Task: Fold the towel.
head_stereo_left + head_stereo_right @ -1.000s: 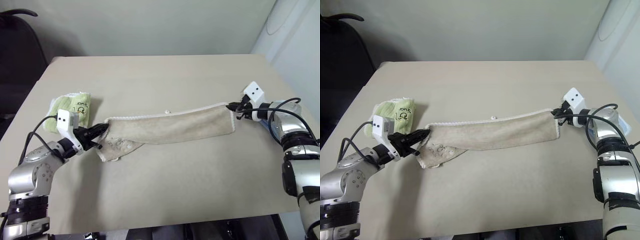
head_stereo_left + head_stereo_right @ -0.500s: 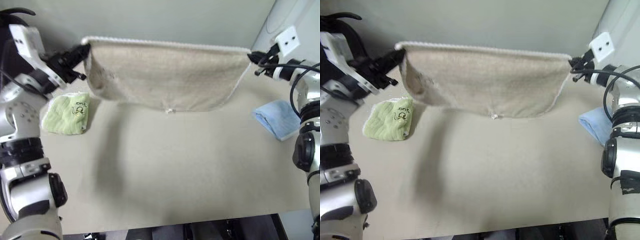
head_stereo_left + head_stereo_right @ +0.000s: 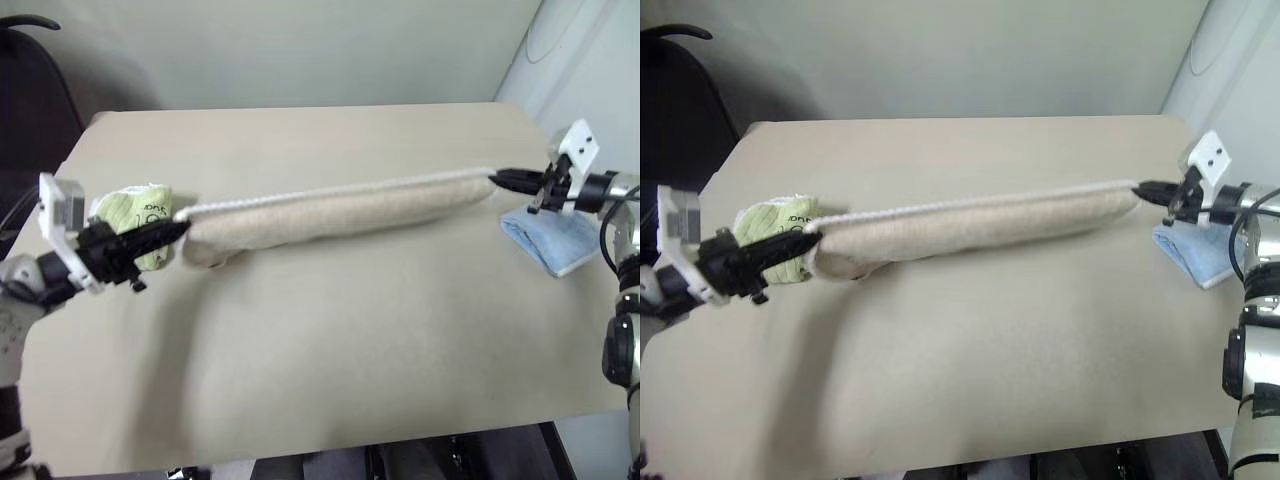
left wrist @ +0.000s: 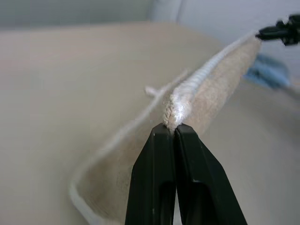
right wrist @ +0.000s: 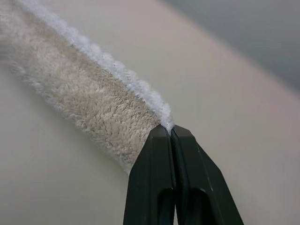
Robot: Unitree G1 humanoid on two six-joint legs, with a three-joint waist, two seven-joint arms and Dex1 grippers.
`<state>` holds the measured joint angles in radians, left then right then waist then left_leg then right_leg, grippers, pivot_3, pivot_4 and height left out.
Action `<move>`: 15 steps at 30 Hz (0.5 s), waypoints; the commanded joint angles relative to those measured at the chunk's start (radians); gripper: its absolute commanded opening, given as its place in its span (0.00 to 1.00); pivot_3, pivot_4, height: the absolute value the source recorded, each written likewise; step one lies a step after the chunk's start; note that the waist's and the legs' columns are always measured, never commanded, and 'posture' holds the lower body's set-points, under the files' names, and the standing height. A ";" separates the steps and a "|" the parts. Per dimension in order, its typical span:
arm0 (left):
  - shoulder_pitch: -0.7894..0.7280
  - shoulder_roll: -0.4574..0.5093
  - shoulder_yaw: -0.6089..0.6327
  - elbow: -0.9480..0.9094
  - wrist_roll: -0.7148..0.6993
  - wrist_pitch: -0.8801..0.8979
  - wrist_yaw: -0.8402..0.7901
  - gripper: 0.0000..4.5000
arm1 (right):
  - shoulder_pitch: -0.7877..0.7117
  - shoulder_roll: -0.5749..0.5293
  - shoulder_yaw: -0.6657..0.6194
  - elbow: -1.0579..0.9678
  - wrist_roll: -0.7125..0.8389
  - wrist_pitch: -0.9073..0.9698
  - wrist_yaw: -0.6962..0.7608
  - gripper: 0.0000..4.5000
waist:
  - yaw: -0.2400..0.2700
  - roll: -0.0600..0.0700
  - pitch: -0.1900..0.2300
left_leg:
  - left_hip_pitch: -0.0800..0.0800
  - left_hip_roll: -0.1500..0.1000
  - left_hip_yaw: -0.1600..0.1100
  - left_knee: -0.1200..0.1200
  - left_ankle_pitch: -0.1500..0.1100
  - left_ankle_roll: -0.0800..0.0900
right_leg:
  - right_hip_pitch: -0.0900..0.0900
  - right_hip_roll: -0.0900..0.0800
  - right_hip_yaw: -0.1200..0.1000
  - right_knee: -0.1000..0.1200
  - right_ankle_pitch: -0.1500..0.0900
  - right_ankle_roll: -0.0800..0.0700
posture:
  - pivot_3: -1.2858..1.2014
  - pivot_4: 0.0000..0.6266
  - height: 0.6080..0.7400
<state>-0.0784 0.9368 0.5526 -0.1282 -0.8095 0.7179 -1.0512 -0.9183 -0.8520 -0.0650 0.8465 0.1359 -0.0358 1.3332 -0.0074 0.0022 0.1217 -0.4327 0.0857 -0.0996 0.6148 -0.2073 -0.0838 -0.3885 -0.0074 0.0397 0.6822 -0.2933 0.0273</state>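
Observation:
The beige towel [image 3: 340, 210] with white corded edging stretches across the table [image 3: 330, 360] between my two grippers, its lower part sagging toward the tabletop. At the left, my left gripper [image 3: 178, 228] is shut on the towel's corded corner [image 4: 174, 112]. At the right, my right gripper [image 3: 496, 178] is shut on the other corner [image 5: 161, 117]. In the left wrist view the far end of the towel reaches my right gripper [image 4: 276, 33].
A light green towel [image 3: 135, 215] with dark print lies behind my left gripper near the table's left edge. A light blue folded towel [image 3: 555, 238] lies at the right edge under my right arm. A dark chair [image 3: 30, 90] stands at the far left.
The towel, held up high and spread flat half a second ago, has come down and now hangs low over the table. Both grippers dropped with it and kept their hold.

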 commanded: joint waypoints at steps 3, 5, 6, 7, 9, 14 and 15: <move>0.191 0.005 0.036 -0.081 0.036 -0.004 -0.029 0.00 | 0.063 -0.046 -0.007 -0.081 0.015 0.036 0.051 0.00 | -0.001 0.000 0.000 | 0.006 0.000 0.000 0.000 -0.001 0.003 | 0.006 0.000 0.001 0.001 0.001 0.000 | 0.52 0.24 1.00; 0.207 -0.016 0.020 -0.088 0.040 -0.003 0.007 0.00 | 0.068 -0.031 0.001 -0.092 0.013 0.047 0.048 0.00 | 0.001 0.000 0.000 | 0.010 0.000 0.001 0.000 -0.002 0.003 | 0.009 0.000 0.001 0.001 0.001 0.000 | 0.52 0.24 1.00; 0.206 -0.031 0.012 -0.092 0.040 -0.006 0.023 0.00 | 0.068 -0.022 0.011 -0.094 0.002 0.042 0.038 0.00 | 0.001 0.000 0.000 | 0.012 -0.001 0.001 -0.001 -0.002 0.004 | 0.011 0.000 0.002 0.001 0.001 0.000 | 0.52 0.24 1.00; 0.199 -0.046 0.004 -0.094 0.040 -0.006 0.043 0.00 | 0.062 -0.011 0.020 -0.090 -0.014 0.030 0.016 0.00 | 0.001 0.000 0.000 | 0.013 0.000 0.001 0.000 -0.002 0.004 | 0.012 0.001 0.002 0.001 0.001 0.000 | 0.52 0.24 1.00; 0.168 -0.072 -0.017 -0.093 0.057 -0.019 0.092 0.00 | 0.035 0.014 0.042 -0.063 -0.050 0.010 -0.045 0.00 | 0.001 0.000 0.000 | 0.015 0.000 0.001 0.000 -0.003 0.005 | 0.013 0.001 0.002 0.000 0.000 0.000 | 0.52 0.24 1.00; -0.012 -0.119 -0.079 0.051 0.181 -0.097 0.250 0.00 | -0.079 0.102 0.097 0.076 -0.157 -0.052 -0.251 0.00 | 0.001 0.001 0.000 | 0.015 0.000 0.000 0.000 -0.002 0.005 | 0.012 0.001 0.002 0.002 0.001 0.000 | 0.52 0.24 1.00; -0.047 -0.120 -0.099 0.087 0.211 -0.118 0.264 0.00 | -0.104 0.122 0.109 0.112 -0.179 -0.058 -0.293 0.00 | 0.002 0.001 -0.001 | 0.015 0.000 0.000 0.000 -0.002 0.005 | 0.012 0.001 0.002 0.002 0.001 0.000 | 0.52 0.24 1.00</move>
<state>-0.1099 0.8120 0.4493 -0.0787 -0.6458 0.6410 -0.8258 -0.9905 -0.7200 0.0405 0.9326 -0.0076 -0.0701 1.1129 -0.0057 0.0032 0.1212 -0.4182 0.0851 -0.0998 0.6150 -0.2097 -0.0790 -0.3766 -0.0069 0.0413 0.6842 -0.2926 0.0268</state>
